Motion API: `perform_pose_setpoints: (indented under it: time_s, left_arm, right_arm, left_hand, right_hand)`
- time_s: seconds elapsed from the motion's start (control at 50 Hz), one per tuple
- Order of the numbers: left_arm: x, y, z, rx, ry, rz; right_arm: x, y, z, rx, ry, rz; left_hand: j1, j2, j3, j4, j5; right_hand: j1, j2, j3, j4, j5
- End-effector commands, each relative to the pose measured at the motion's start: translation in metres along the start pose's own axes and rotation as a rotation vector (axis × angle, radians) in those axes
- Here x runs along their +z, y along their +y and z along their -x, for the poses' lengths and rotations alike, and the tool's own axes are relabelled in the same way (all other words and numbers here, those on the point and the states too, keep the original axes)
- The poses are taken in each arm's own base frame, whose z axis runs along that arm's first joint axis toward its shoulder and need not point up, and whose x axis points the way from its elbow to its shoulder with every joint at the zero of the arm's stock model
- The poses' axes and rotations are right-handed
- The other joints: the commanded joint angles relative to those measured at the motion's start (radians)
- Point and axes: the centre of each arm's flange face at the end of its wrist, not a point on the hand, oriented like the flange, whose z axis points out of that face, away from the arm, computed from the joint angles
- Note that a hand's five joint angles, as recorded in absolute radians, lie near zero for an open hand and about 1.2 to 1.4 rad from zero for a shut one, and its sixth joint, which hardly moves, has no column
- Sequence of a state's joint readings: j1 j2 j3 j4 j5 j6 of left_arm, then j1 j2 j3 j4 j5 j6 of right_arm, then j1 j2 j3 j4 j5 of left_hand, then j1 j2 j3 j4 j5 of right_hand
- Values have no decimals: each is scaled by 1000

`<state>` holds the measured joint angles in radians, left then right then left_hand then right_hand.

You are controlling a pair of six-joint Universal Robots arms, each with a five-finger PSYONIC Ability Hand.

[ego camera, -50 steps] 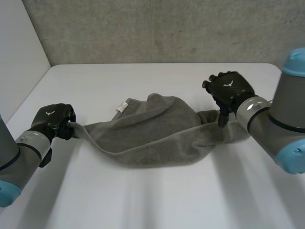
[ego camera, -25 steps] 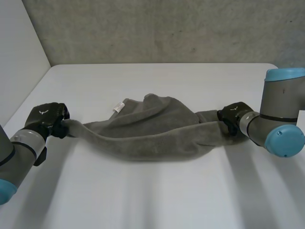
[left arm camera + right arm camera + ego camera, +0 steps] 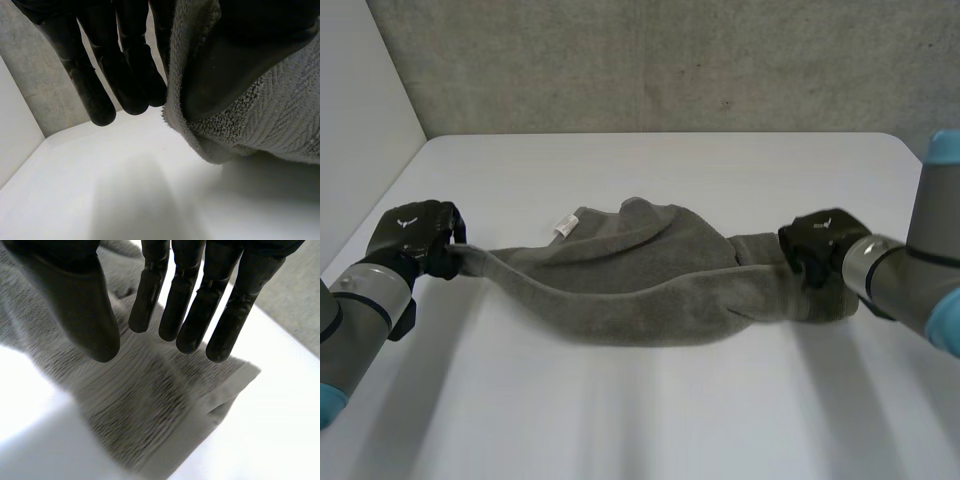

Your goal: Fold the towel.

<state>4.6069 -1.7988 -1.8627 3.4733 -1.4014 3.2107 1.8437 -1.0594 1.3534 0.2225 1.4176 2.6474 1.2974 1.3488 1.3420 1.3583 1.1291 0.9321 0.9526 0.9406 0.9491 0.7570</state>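
The right hand (image 3: 817,244) has dropped onto the right end of the towel (image 3: 640,285); the left hand (image 3: 415,238) has kept hold of its end.

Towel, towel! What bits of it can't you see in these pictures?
- Head view: anything printed on the white label is too small to read.
- Head view: the towel is bunched, so its folds hide the layers underneath.
- Head view: the left hand covers the end it pinches.
- Right wrist view: whether the open right hand touches the towel beneath it cannot be told.
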Motion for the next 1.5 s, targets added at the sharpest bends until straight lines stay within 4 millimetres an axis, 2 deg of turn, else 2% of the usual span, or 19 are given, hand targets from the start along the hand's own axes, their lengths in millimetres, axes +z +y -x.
perform_pose_setpoints:
  time_s: [0.02,0.14,0.2,0.24,0.34,0.5,0.64,0.74,0.88,1.06,1.28,1.34,1.38,1.4,1.44,1.46,1.48,1.5]
  left_arm:
    - [-1,5,-1,-6,2,17]
    - [0,7,-1,-8,4,23]
    - [0,7,-1,-10,3,23]
    - [0,7,-1,-10,1,23]
    - [0,8,-1,-11,1,22]
    - [-2,11,-2,-11,4,23]
    - [-4,13,-7,-8,19,24]
    - [-5,14,-9,-8,22,25]
    - [-5,14,-9,-8,23,27]
    - [-5,14,-8,-8,23,27]
    - [-5,15,-8,-9,23,28]
    - [-5,15,-8,-7,21,28]
    - [-5,15,-8,-7,21,28]
    - [-5,15,-8,-7,21,28]
    - [-5,15,-8,-8,21,30]
    - [-5,15,-8,-8,21,30]
    - [-5,15,-8,-7,21,29]
    - [-5,15,-8,-7,21,28]
  right_arm:
    - [7,35,14,-2,-13,36]
    - [8,42,13,0,3,42]
    - [7,42,8,16,23,34]
    - [8,45,-2,31,60,21]
    - [4,37,-12,63,119,-58]
    - [-5,25,-28,168,184,-157]
    - [-9,20,-29,211,189,-199]
    - [-3,26,-24,203,174,-178]
    - [16,41,-21,210,153,-133]
    - [24,48,-20,210,146,-111]
    - [27,55,-18,186,142,-87]
    - [28,57,-17,189,137,-83]
    - [27,58,-16,192,130,-78]
    - [27,58,-16,192,130,-78]
    - [26,56,-16,193,128,-79]
    - [26,56,-16,193,128,-79]
    - [24,54,-17,193,135,-82]
    - [24,54,-17,193,135,-82]
  left_hand:
    - [99,47,54,38,93]
    - [99,47,54,38,93]
    - [99,47,54,38,93]
    - [99,47,54,38,93]
    - [99,47,54,38,93]
    - [99,47,54,38,93]
    - [99,47,54,38,93]
    - [99,47,54,38,93]
    - [99,47,54,38,93]
    - [99,47,54,38,93]
    - [99,47,54,38,93]
    - [99,47,54,38,93]
    - [99,47,54,38,93]
    - [99,47,54,38,93]
    - [99,47,54,38,93]
    - [99,47,54,38,93]
    - [99,47,54,38,93]
    - [99,47,54,38,93]
  right_hand:
    - [-13,-34,-22,-30,-13]
    - [-192,-213,-201,-209,-192]
    - [-278,-298,-286,-295,-277]
    - [-418,-438,-426,-435,-417]
    - [-462,-483,-471,-479,-462]
    - [-454,-474,-462,-471,-453]
    - [-486,-506,-494,-503,-485]
    - [-495,-515,-503,-512,-494]
    - [-465,-486,-474,-483,-465]
    - [-421,-442,-430,-438,-421]
    - [-327,-348,-336,-344,-327]
    - [-236,-257,-245,-253,-236]
    - [-41,-61,-49,-58,-40]
    - [-40,-60,-48,-57,-39]
    - [276,255,267,259,276]
    - [277,257,269,260,278]
    - [428,408,420,411,429]
    - [430,409,422,413,431]
